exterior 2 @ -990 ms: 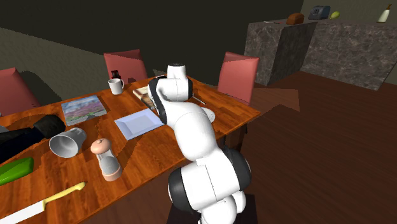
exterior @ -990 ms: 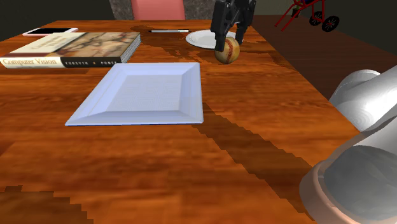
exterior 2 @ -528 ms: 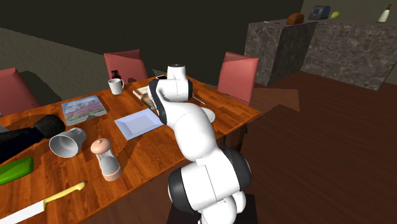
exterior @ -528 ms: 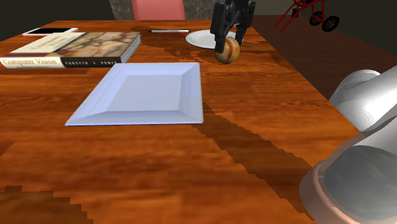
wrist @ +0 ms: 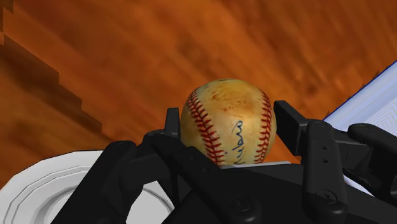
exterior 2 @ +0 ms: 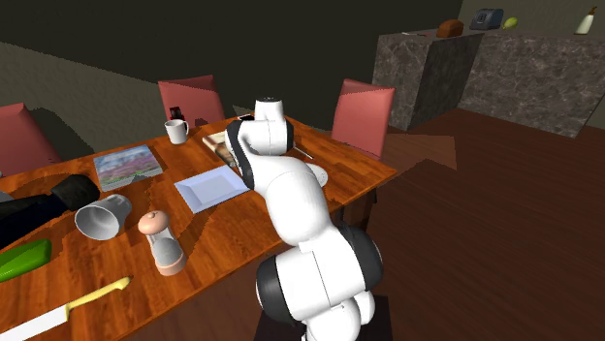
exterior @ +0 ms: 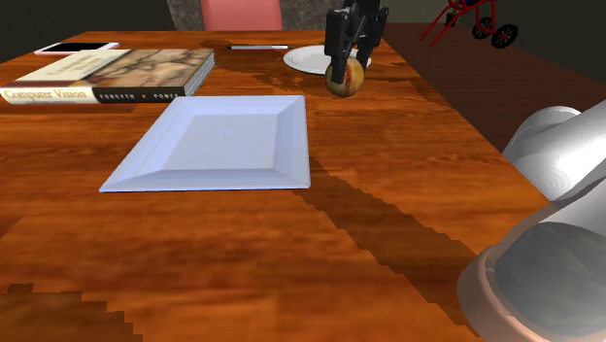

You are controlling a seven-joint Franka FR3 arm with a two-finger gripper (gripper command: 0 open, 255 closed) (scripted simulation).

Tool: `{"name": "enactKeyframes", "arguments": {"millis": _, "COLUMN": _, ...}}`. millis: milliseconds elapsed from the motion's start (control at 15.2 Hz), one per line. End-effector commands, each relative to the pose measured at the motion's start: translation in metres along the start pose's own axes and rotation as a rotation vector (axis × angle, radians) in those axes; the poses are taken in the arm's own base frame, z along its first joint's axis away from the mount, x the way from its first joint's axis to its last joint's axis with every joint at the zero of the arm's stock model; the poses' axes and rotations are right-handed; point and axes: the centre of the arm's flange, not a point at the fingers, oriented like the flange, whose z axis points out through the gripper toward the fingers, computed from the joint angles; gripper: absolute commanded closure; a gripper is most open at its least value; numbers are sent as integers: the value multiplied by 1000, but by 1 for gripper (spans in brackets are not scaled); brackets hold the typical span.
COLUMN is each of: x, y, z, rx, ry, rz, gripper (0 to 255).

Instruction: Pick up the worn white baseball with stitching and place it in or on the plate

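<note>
Baseball (exterior: 345, 77) is now clamped: over the last second the gripper (exterior: 348, 58) has drawn its fingers (wrist: 294, 130) in from a loose straddle until they press on both sides of the ball. In the wrist view the black pads sit flush against the scuffed, yellowed leather and its red stitching. The ball has barely shifted, and I cannot tell whether it has left the table (exterior: 388, 175) yet. It sits at the far end of the table, toward the shoulder view's right, just on the near side of the round plate (exterior: 309, 60).

I read this as the grasp being made and the lift being next. Two dishes could be the goal. The round plate is right beside the ball. The pale square plate (exterior: 223, 141) lies nearer to me and to the shoulder view's left, well apart from the ball. I cannot say which one is meant, though either way the carry looks short and unobstructed.

As for writing, the ball carries a dark blue handwritten scrawl between the seams, which I cannot make out. The book (exterior: 107, 76) at the far left shows a spine reading "Computer Vision", with "FORSYTH" and "PONCE" in smaller capitals.
</note>
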Motion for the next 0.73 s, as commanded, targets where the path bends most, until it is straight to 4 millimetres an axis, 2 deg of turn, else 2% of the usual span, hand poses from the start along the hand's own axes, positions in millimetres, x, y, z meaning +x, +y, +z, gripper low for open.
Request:
{"name": "enactKeyframes", "arguments": {"millis": 0, "x": 0, "y": 0, "z": 1, "rx": 0, "ry": -2, "rz": 0, "gripper": 255}}
{"name": "enactKeyframes", "arguments": {"millis": 66, "x": 0, "y": 0, "z": 1, "rx": 0, "ry": -2, "rz": 0, "gripper": 255}}
{"name": "enactKeyframes", "arguments": {"millis": 660, "x": 2, "y": -3, "z": -46, "rx": 0, "ry": -2, "rz": 0, "gripper": 255}}
